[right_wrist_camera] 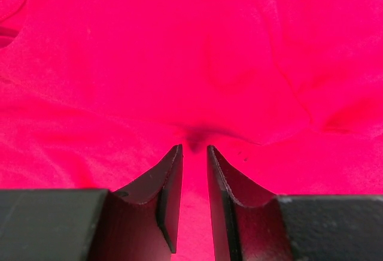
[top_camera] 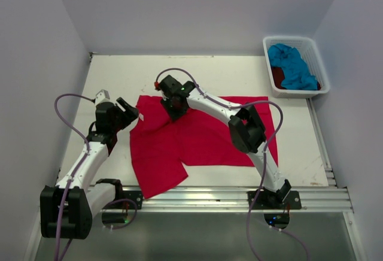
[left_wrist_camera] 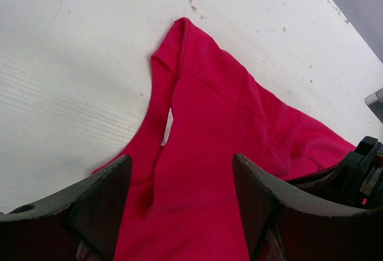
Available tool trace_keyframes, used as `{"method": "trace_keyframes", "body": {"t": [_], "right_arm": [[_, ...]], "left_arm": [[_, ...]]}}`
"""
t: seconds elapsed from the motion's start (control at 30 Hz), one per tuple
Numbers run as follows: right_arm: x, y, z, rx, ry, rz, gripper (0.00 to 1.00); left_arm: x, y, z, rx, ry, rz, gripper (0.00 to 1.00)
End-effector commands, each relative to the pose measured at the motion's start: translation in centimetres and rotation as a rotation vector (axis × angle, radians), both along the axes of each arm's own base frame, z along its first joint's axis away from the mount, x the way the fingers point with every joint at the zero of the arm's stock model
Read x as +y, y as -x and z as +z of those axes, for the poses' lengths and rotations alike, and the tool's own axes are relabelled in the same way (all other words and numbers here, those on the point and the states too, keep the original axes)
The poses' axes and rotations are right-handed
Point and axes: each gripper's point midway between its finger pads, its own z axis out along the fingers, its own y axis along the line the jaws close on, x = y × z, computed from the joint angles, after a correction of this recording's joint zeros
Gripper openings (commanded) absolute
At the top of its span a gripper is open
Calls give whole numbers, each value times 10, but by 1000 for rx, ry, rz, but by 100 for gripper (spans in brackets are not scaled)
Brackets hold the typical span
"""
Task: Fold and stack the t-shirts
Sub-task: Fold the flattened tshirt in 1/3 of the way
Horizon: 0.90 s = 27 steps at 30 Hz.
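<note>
The red-pink t-shirt [top_camera: 203, 138] lies spread on the white table, its left part folded over in loose wrinkles. My right gripper [top_camera: 173, 106] is down on its upper left area. In the right wrist view the right gripper [right_wrist_camera: 194, 148] has its jaws nearly together, with a dark pucker of the cloth [right_wrist_camera: 179, 63] drawn in at the tips. My left gripper [top_camera: 128, 112] hovers open over the shirt's left edge. The left wrist view has that gripper [left_wrist_camera: 181, 159] wide above the collar and its white label [left_wrist_camera: 168, 127], holding nothing. The turquoise t-shirt [top_camera: 293, 66] and the dark red one [top_camera: 277, 76] lie in the basket.
The white plastic basket [top_camera: 314, 54] stands at the table's back right corner. White walls close in the left, back and right sides. A metal rail [top_camera: 227, 196] with both arm bases runs along the near edge. Bare table [left_wrist_camera: 72, 63] lies left of the shirt.
</note>
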Motion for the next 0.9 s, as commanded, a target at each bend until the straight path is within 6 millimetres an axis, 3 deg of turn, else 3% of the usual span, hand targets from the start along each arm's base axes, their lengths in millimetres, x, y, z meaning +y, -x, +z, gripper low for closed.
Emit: {"method": "trace_keyframes", "body": {"t": [0.0, 0.33, 0.57, 0.87], "right_arm": [[13, 0, 12, 11, -61, 22, 27], [27, -5, 3, 35, -84, 21, 28], [16, -8, -11, 25, -24, 2, 27], [7, -12, -15, -4, 18, -14, 27]], "left_arm": [[6, -2, 6, -31, -18, 13, 72], [6, -2, 7, -31, -21, 15, 72], [8, -2, 9, -37, -29, 17, 72], [7, -2, 9, -37, -27, 17, 72]]}}
